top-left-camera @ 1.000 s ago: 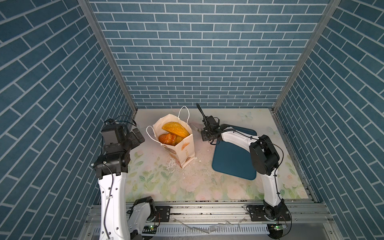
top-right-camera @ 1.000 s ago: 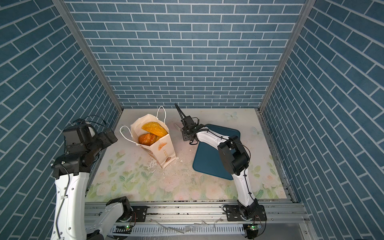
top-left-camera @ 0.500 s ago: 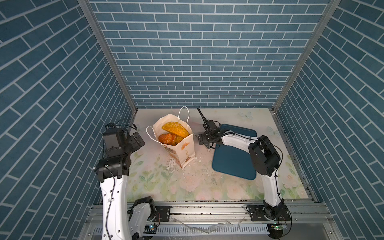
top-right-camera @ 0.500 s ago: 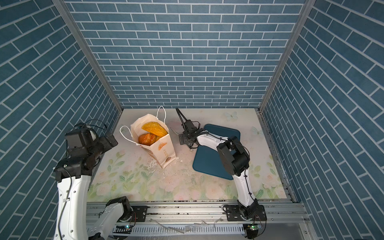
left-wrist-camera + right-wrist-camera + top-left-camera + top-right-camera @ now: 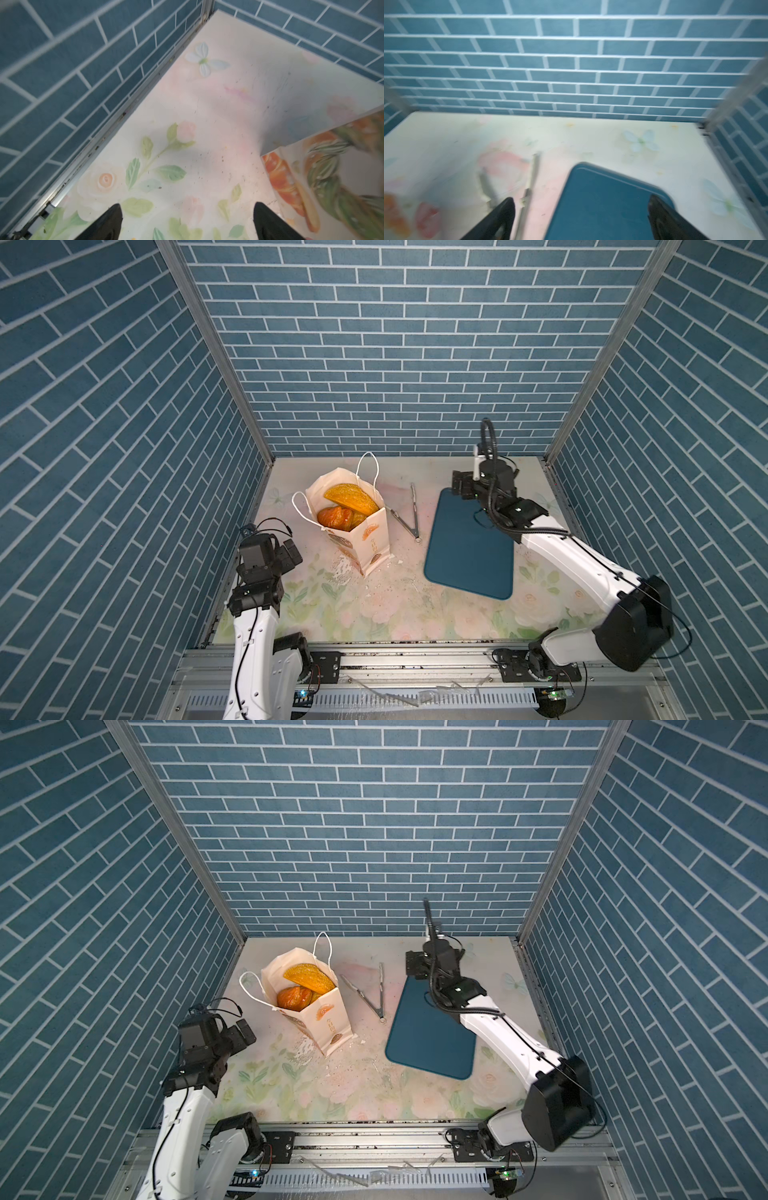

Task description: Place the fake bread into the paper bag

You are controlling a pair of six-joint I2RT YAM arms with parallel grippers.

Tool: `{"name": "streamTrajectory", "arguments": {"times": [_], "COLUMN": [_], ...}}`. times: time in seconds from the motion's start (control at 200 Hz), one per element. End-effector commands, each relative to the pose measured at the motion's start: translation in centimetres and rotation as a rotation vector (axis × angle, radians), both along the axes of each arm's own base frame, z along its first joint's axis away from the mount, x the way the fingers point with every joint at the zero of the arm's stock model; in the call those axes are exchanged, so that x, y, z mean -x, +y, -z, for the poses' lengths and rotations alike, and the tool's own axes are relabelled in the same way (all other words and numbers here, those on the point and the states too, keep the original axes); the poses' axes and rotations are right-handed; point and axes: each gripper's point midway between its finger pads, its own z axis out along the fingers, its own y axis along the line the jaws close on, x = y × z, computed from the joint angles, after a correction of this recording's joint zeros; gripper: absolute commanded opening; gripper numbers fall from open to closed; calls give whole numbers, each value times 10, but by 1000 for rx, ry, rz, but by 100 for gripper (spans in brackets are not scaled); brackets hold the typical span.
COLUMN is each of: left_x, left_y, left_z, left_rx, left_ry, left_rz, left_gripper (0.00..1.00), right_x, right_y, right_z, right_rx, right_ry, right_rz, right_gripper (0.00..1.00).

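Note:
The paper bag (image 5: 365, 537) (image 5: 328, 1017) stands upright left of centre, cream with bread prints and white cord handles. Fake bread fills its mouth: a golden oval loaf (image 5: 351, 497) (image 5: 309, 977) lies over a reddish-brown bun (image 5: 334, 517) (image 5: 294, 997). My left gripper (image 5: 292, 556) (image 5: 244, 1033) hovers open and empty over the table, left of the bag and apart from it. The left wrist view shows the left gripper (image 5: 188, 209) with the printed bag wall (image 5: 332, 166) beside it. My right gripper (image 5: 462, 486) (image 5: 415, 966) (image 5: 581, 201) is open and empty above the tray's far end.
Metal tongs (image 5: 409, 514) (image 5: 372, 992) (image 5: 529, 187) lie spread on the table between the bag and the dark blue tray (image 5: 469, 551) (image 5: 432, 1031) (image 5: 602, 197). The tray holds nothing. White crumbs (image 5: 345, 572) are scattered in front of the bag. Brick walls enclose three sides.
The right gripper opened, the tongs it held beside the bag now lie on the table, and it drew back right over the tray. The left gripper moved a little lower.

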Motion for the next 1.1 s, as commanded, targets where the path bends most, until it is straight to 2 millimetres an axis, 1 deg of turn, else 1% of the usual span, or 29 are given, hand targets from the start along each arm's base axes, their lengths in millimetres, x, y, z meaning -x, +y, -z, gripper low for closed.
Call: {"name": "streamTrajectory", "arguments": {"times": [0.0,0.01,0.05,0.085,0.155,0.195,0.25,0.33,0.37,0.405,0.465,0.53,0.58,0.62,0.67,0.69,0.71,0.75,0.77,0.805,0.835,0.91,0.975,1.015,1.04,1.095], "left_x": [-29,-30,-36,-42,-53,-61,-70,-82,-87,-92,-101,-109,-114,-117,-118,-118,-119,-122,-123,-126,-127,-129,-129,-128,-128,-126], "left_y": [12,12,9,5,-1,-4,-5,-8,-10,-14,-21,-26,-29,-30,-31,-31,-32,-36,-38,-39,-40,-41,-46,-46,-47,-44], "left_z": [-29,-29,-24,-20,-10,-5,3,14,20,20,20,19,16,18,22,24,24,26,28,28,29,30,36,40,35,39], "left_rx": [-103,-108,-127,-152,-179,-164,-147,-166,-182,-203,-239,-258,-286,-295,-301,-299,-299,-302,-303,-308,-311,-314,-320,-337,-350,-338], "left_ry": [-207,-211,-213,-207,-215,-234,-248,-248,-244,-258,-283,-296,-301,-312,-328,-333,-343,-345,-333,-323,-318,-307,-305,-326,-354,-311], "left_rz": [-23,-23,-7,12,33,43,36,50,61,76,111,135,154,166,173,172,172,199,211,214,218,224,242,242,240,219], "left_gripper": [99,99,100,100,100,100,100,100,100,100,100,99,99,100,100,100,100,100,100,100,100,100,100,100,100,100], "right_x": [12,15,24,33,50,56,61,58,52,44,32,25,22,21,24,24,26,28,27,24,25,19,13,16,17,18], "right_y": [-82,-87,-119,-142,-173,-183,-190,-196,-201,-198,-193,-190,-188,-183,-177,-176,-176,-179,-180,-181,-182,-185,-186,-187,-187,-186], "right_z": [40,42,57,75,107,124,143,172,175,176,171,169,179,183,191,189,187,191,192,188,193,192,196,195,195,195], "right_rx": [113,110,92,67,66,102,124,74,81,79,75,69,51,42,42,43,39,39,39,40,41,47,44,45,48,47], "right_ry": [-13,-19,-33,-26,-1,13,31,66,74,75,21,-38,-20,-47,-64,-91,-96,-70,-67,-82,-51,-38,3,-2,-16,-11], "right_rz": [188,197,273,326,387,387,392,398,420,390,353,313,289,254,213,207,212,227,233,237,246,263,266,273,268,265], "right_gripper": [99,99,99,99,99,99,99,99,99,99,99,99,99,99,99,99,99,99,99,99,99,99,99,99,99,99]}}
